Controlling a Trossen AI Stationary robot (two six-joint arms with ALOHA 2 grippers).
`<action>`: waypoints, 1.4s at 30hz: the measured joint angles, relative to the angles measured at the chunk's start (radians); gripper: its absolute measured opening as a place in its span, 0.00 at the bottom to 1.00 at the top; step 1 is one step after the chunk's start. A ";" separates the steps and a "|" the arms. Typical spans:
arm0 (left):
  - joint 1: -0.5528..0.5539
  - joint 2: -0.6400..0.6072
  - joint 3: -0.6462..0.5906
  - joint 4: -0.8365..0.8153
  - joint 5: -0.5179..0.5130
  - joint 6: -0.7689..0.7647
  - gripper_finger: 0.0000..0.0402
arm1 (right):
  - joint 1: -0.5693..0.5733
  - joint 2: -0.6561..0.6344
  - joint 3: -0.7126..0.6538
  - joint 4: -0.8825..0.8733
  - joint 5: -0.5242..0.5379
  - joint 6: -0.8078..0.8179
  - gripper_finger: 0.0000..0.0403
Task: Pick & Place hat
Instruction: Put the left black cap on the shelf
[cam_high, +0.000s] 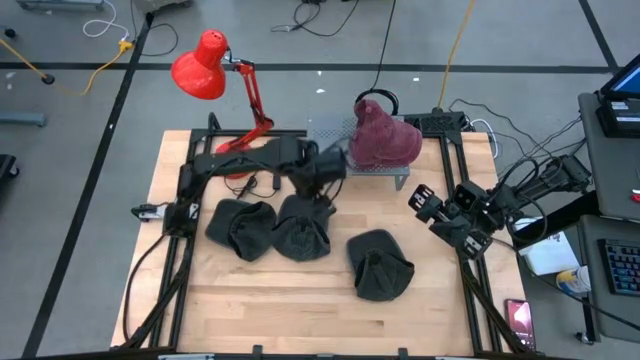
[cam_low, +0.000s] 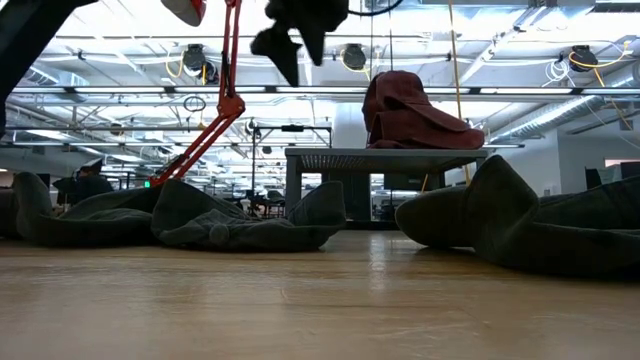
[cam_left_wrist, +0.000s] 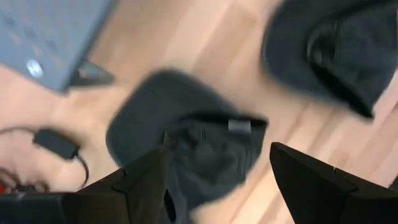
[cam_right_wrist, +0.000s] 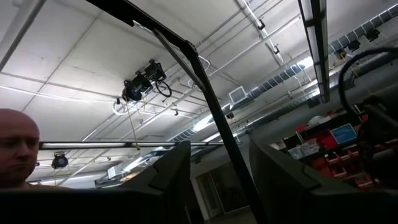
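Observation:
Three dark grey hats lie on the wooden table: one at the left, one in the middle and one nearer the front right. A maroon hat sits on a low grey stand at the far side. My left gripper hangs open above the middle hat, fingers pointing down and clear of it; in the low view it is well above the table. My right gripper waits open at the table's right side, pointing up toward the ceiling.
A red desk lamp stands at the far left, and its cable and a small black adapter lie on the table by the stand. A person's head shows beyond the table. Bare wood lies along the near edge.

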 joint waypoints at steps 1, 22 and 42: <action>-0.018 0.000 0.000 -0.021 -0.002 0.002 0.69 | 0.000 0.000 0.000 0.000 0.000 0.000 0.39; -0.361 -0.109 -0.161 -0.091 0.003 0.204 0.64 | 0.000 0.000 0.000 -0.006 0.027 -0.004 0.39; -0.491 -0.525 -1.012 -0.022 -0.019 0.068 0.79 | 0.000 0.110 0.000 -0.082 0.209 -0.008 0.77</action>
